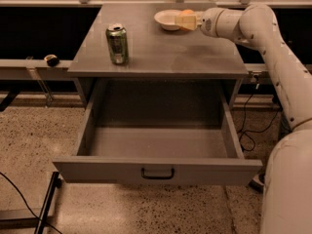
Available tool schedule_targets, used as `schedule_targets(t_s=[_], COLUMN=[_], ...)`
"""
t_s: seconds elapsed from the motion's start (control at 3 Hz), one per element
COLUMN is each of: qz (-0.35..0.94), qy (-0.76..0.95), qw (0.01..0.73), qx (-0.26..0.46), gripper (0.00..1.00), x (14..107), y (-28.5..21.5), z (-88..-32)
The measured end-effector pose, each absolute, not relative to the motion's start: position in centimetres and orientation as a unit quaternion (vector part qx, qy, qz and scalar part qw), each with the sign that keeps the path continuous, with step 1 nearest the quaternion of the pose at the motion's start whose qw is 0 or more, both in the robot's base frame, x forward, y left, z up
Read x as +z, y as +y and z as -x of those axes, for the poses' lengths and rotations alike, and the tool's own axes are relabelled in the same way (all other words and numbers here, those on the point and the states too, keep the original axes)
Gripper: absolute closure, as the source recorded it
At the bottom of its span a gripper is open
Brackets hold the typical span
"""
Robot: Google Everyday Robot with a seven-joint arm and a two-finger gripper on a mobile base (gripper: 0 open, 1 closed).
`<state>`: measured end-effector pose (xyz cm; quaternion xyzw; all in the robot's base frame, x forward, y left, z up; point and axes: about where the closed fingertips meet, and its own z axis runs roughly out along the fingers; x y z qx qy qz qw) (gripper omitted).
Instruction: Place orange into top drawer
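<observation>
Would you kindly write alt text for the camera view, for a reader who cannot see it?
The robot's gripper is at the back of the grey table, right by the orange and a white bowl. Below, the top drawer stands pulled open; a green can stands nearer the table's front.

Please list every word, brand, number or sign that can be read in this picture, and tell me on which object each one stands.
No text here can be read.
Can: its label carries print, but too blurred to read.
Top drawer: plain front panel, no writing.
Gripper, at the white bowl near the back of the table top: no marking visible.
</observation>
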<state>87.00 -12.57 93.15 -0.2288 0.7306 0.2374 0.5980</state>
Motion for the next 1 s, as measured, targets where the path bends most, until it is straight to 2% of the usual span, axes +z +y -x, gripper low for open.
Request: schedule_targets(t_s=[0.33,1.0], qz=[0.316,0.375], qy=[0.724,0.726], qw=[0.563,0.505], qx=[0.241,0.278], gripper=[1.0,1.0], x=[92.8,87.4], y=[-10.8,-11.2], z=[-83.3,-75.6])
